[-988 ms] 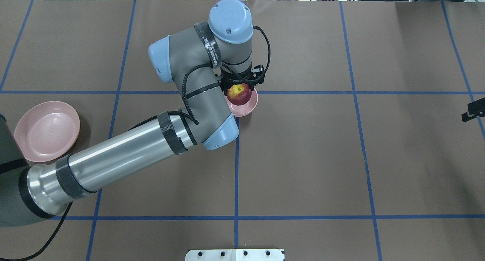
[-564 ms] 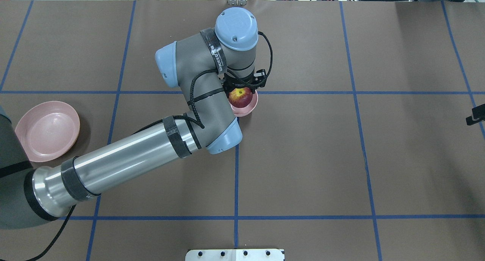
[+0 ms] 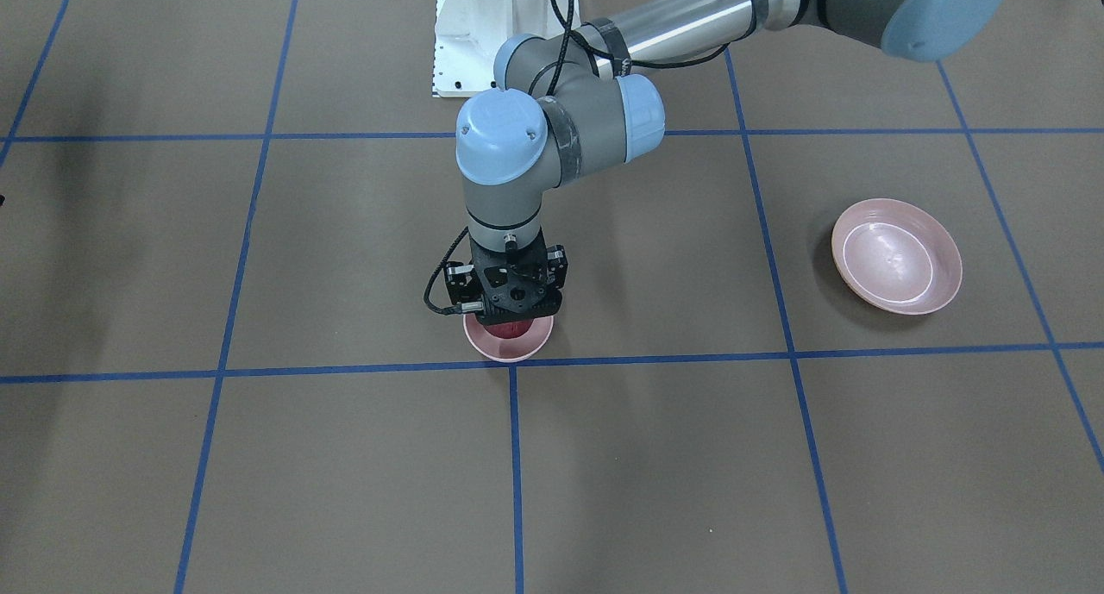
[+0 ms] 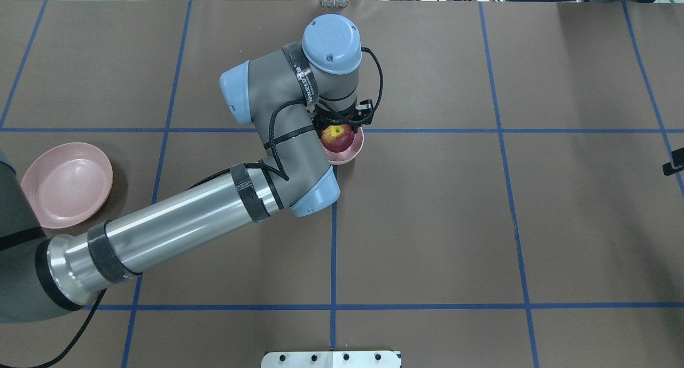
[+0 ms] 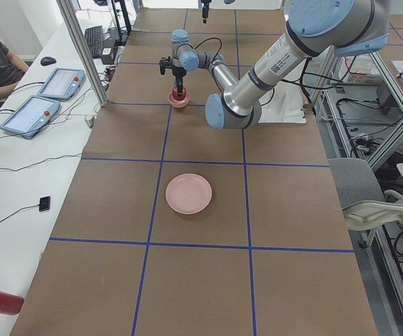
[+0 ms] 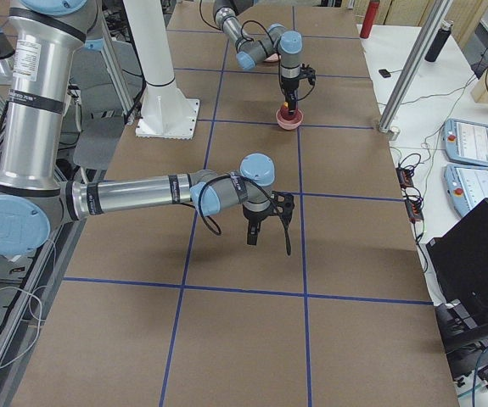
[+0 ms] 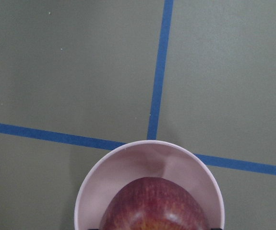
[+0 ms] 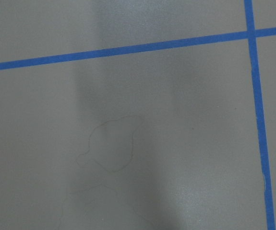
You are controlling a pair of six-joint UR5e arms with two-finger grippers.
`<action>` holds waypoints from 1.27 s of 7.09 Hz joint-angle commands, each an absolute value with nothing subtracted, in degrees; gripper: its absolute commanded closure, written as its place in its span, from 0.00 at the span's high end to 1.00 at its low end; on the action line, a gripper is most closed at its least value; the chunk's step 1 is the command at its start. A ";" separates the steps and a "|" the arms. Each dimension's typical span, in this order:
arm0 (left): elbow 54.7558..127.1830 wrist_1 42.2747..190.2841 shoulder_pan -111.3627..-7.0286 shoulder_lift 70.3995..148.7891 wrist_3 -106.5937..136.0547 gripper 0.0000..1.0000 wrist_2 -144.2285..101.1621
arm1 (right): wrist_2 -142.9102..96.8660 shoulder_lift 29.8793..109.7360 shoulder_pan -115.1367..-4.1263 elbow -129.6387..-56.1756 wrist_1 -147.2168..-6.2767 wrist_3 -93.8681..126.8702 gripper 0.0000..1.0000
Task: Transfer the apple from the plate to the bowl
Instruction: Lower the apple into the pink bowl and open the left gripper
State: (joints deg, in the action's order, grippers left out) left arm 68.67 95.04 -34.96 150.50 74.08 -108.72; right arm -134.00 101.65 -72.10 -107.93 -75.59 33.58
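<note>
Midway along the counter (image 4: pixel 427 224), nearer its far edge, our left gripper (image 4: pixel 339 130) clasps the apple (image 4: pixel 337 139) low in the bowl (image 4: pixel 357 147); if we lift away before fully letting go, the bowl could tip.

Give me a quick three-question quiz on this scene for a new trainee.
1. True or false: the apple lies on the plate.
2. Which gripper is over the bowl: A left, B right?
3. What colour are the grid lines?
Key: 1 false, it is in the bowl; 2 A, the left gripper; 3 blue.
</note>
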 commanded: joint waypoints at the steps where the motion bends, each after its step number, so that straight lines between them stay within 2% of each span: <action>1: 67.42 97.20 -34.89 150.38 74.09 0.51 -108.72 | -133.95 101.78 -72.25 -107.84 -75.59 33.31 1.00; 5: 67.50 97.12 -34.89 150.29 74.35 0.77 -108.63 | -133.95 101.60 -72.33 -106.88 -75.59 31.21 1.00; 6: 67.41 97.03 -34.89 150.29 74.62 0.89 -108.63 | -134.03 101.51 -72.33 -106.61 -75.50 31.03 1.00; 7: 67.59 97.03 -34.89 150.29 74.71 0.91 -108.63 | -134.03 101.43 -72.33 -106.70 -75.50 30.94 1.00; 8: 67.85 96.86 -34.89 150.29 74.79 0.98 -108.63 | -134.03 101.16 -72.33 -106.61 -75.50 30.94 1.00; 9: 69.33 96.33 -35.07 150.12 74.79 0.98 -108.81 | -133.95 100.99 -72.33 -106.52 -75.50 30.94 1.00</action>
State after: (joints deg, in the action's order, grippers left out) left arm 68.07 96.80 -34.93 150.24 74.74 -108.67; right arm -134.02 101.23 -72.33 -106.63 -75.50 30.98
